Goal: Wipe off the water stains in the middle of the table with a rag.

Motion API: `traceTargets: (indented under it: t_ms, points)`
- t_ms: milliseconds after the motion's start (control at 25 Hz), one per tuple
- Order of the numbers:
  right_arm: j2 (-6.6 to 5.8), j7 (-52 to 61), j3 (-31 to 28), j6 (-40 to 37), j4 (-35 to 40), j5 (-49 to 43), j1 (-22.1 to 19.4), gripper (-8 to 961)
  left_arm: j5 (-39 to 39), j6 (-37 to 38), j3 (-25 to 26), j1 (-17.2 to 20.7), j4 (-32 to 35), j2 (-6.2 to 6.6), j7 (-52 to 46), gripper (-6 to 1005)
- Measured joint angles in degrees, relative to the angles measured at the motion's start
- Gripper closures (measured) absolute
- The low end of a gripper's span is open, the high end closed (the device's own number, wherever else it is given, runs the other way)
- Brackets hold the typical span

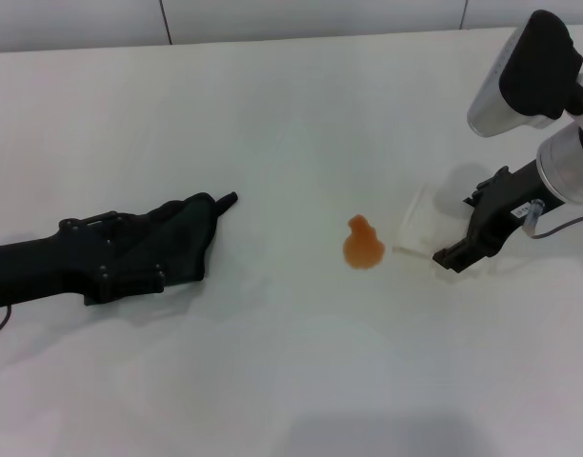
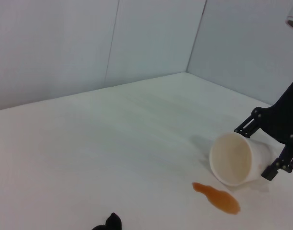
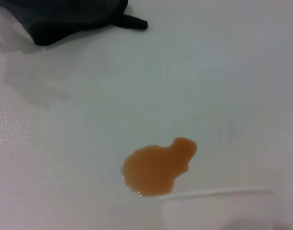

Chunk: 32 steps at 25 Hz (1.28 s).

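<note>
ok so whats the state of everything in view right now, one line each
water stains: one orange blotch, still wet on the table, unwiped
rag: crumpled, lying flat, left of the blotch and apart from it
cup: tipped on its side, mouth toward the blotch, empty
left end effector: above the rag
right end effector: at the cup, fingers on either side of it

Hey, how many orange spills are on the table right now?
1. The spill sits mid-table, between the rag on the left and the tipped cup at the right gripper.
</note>
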<state>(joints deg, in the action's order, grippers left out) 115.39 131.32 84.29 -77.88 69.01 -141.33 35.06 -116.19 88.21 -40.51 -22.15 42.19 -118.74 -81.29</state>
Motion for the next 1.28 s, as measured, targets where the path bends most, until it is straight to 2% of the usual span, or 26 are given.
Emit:
traceTargets:
  t_ms: [480, 880, 1280]
  points:
    - [0.01, -0.10, 0.33, 0.04, 0.02, -0.06, -0.03, 236, 0.00, -0.06, 0.00, -0.08, 0.01, 0.00, -0.01, 149]
    - [0.03, 0.07, 0.27, -0.03, 0.46, -0.11, -0.10, 293, 0.00, -0.06, 0.00, 0.09, 0.00, 0.00, -0.01, 151]
    - [0.10, 0.17, -2.01, 3.78, 13.84, 2.59, -5.55, 302, 0.20, 0.07, 0.00, -0.15, 0.02, 0.00, -0.01, 152]
